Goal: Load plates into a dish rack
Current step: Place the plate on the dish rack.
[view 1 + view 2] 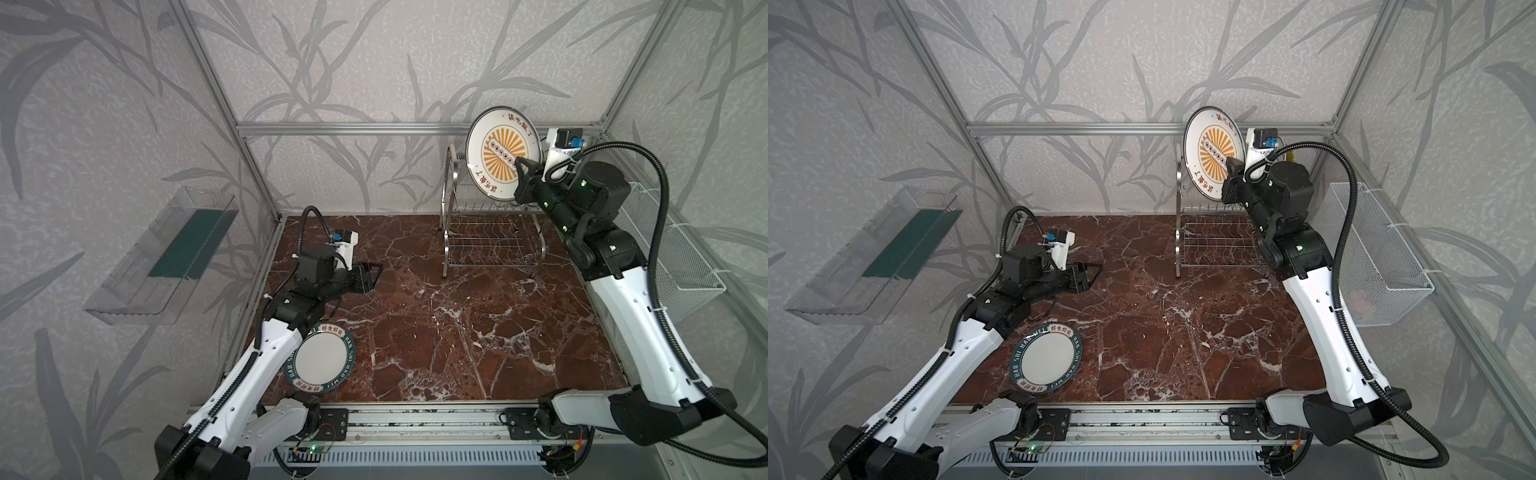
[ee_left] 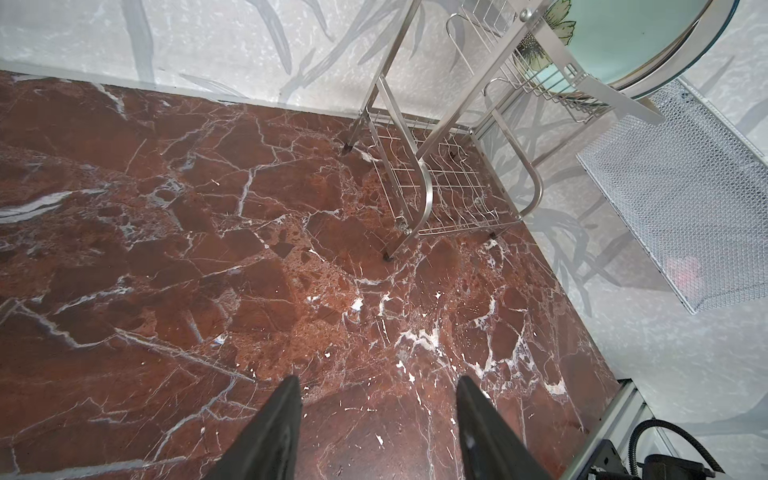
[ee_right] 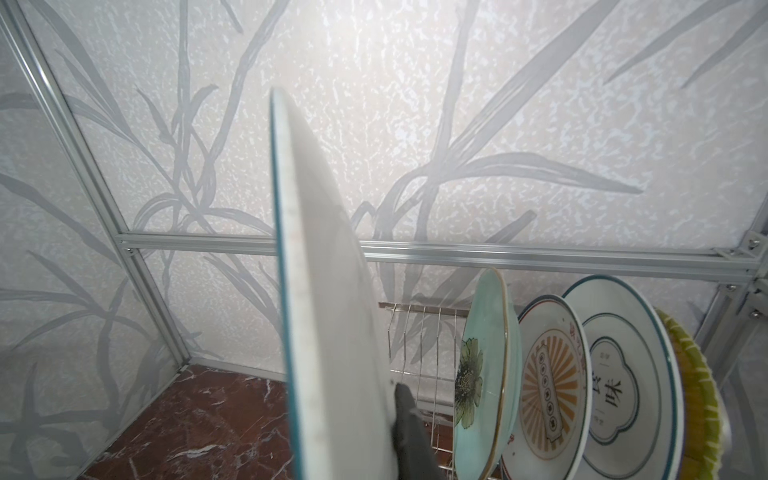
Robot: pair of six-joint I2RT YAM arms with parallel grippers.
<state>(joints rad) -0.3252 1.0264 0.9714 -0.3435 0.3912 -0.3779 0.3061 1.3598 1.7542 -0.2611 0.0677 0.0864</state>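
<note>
Grips sunburst plate (image 1: 500, 153) upright in pinched-tight right claw (image 1: 520, 165) above rack (image 1: 490, 245) at tabletop's (image 1: 457, 332) far right corner. Best lowered straight, rim-first, into free slot beside green plate (image 3: 486, 374). Left claw (image 1: 371, 275) half-open, empty.

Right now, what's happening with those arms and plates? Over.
Right end effector shut on sunburst plate, upright over dish rack. Left end effector open, empty. Teal-lettered plate flat on table. Four plates racked; nothing seen blocking.

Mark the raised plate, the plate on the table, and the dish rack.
raised sunburst plate (image 1: 496, 151): in a top view, on its orange sunburst centre.
teal-lettered plate (image 1: 322, 354): in a top view, on its plain white centre.
dish rack (image 1: 488, 245): in a top view, on the bare lower-tier wires.
</note>
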